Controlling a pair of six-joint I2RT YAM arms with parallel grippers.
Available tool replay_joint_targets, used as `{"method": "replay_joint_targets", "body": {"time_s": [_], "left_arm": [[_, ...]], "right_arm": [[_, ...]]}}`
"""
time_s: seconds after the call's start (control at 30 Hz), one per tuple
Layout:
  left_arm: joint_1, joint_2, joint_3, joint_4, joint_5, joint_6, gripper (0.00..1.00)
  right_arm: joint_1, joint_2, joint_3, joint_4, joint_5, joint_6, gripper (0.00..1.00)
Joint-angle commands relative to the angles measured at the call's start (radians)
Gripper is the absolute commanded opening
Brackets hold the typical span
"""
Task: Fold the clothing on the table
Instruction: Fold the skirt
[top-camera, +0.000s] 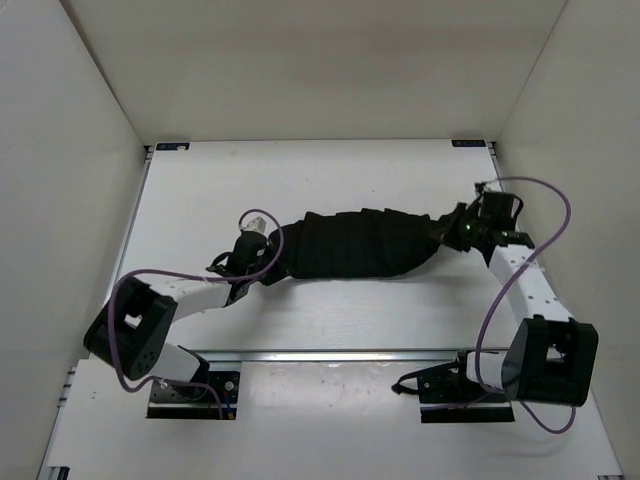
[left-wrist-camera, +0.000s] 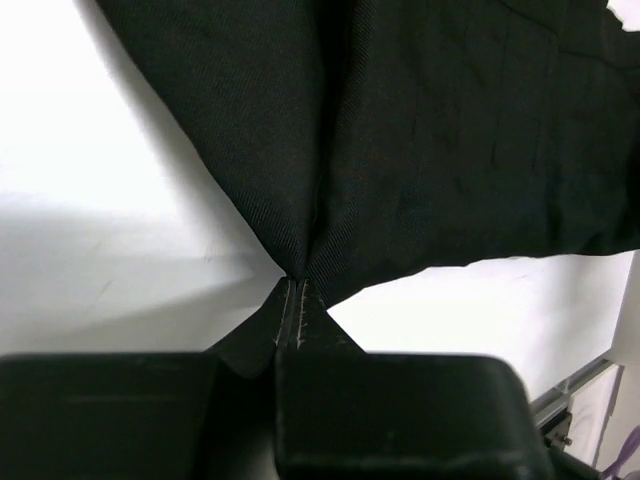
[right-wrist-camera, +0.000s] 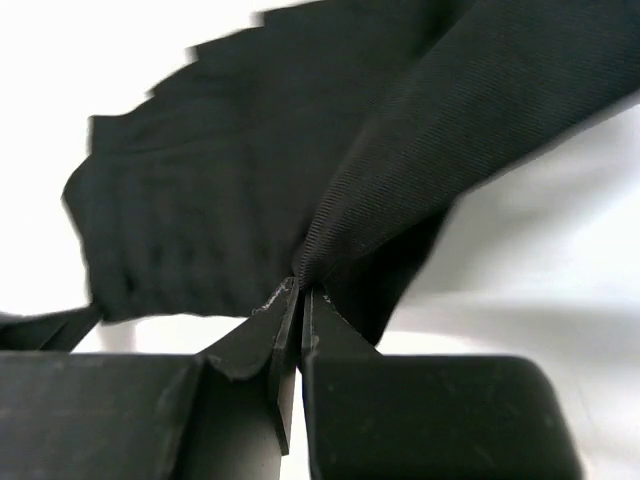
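Note:
The clothing (top-camera: 355, 245), a black pleated garment, lies stretched left to right across the middle of the white table (top-camera: 320, 175). My left gripper (top-camera: 262, 250) is shut on its left end; in the left wrist view the closed tips (left-wrist-camera: 296, 283) pinch a corner of the clothing (left-wrist-camera: 420, 130). At the garment's right end my right gripper (top-camera: 452, 232) is shut on the fabric. The right wrist view shows its tips (right-wrist-camera: 300, 290) clamping a ribbed fold of the clothing (right-wrist-camera: 200, 200) that rises from them.
White walls stand round the table on three sides. A metal rail (top-camera: 340, 354) runs along the near edge, in front of both arm bases. Purple cables (top-camera: 560, 215) loop beside each arm.

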Motion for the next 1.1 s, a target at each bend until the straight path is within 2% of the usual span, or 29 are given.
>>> {"method": "replay_joint_targets", "body": {"time_s": [0.0, 0.27, 0.4, 0.57, 0.7, 0.73, 0.77, 0.8, 0.83, 0.9, 1.0, 1.07], "left_arm": [[-0.006, 0.060, 0.047, 0.093, 0.000, -0.018, 0.00], [0.018, 0.103, 0.039, 0.134, 0.016, -0.018, 0.00], [0.026, 0.117, 0.016, 0.157, 0.039, -0.021, 0.00], [0.027, 0.132, -0.010, 0.194, 0.059, -0.027, 0.00], [0.032, 0.132, -0.027, 0.205, 0.076, -0.024, 0.00], [0.033, 0.129, -0.033, 0.215, 0.079, -0.021, 0.05], [0.043, 0.119, -0.042, 0.206, 0.077, -0.018, 0.17], [0.049, 0.111, -0.056, 0.215, 0.085, -0.018, 0.26], [0.064, 0.094, -0.071, 0.228, 0.103, -0.020, 0.29], [0.086, 0.062, -0.085, 0.231, 0.132, -0.035, 0.44], [0.113, -0.019, -0.111, 0.217, 0.189, -0.024, 0.55], [0.118, -0.078, -0.148, 0.154, 0.208, -0.012, 0.57]], "right_arm": [[0.110, 0.070, 0.179, -0.076, -0.039, -0.083, 0.00], [0.499, 0.351, 0.505, 0.012, -0.041, -0.037, 0.00], [0.652, 0.494, 0.573, 0.074, -0.020, 0.003, 0.00], [0.742, 0.627, 0.596, 0.124, -0.033, 0.029, 0.00], [0.778, 0.727, 0.616, 0.137, -0.127, 0.046, 0.00], [0.773, 0.752, 0.626, 0.143, -0.163, 0.037, 0.03], [0.775, 0.758, 0.636, 0.141, -0.191, 0.029, 0.09], [0.772, 0.765, 0.639, 0.158, -0.205, 0.015, 0.25], [0.767, 0.760, 0.640, 0.175, -0.234, 0.006, 0.37], [0.762, 0.738, 0.640, 0.190, -0.266, -0.008, 0.53], [0.768, 0.598, 0.601, 0.235, -0.230, -0.021, 0.61], [0.755, 0.469, 0.454, 0.349, -0.185, 0.003, 0.66]]}}
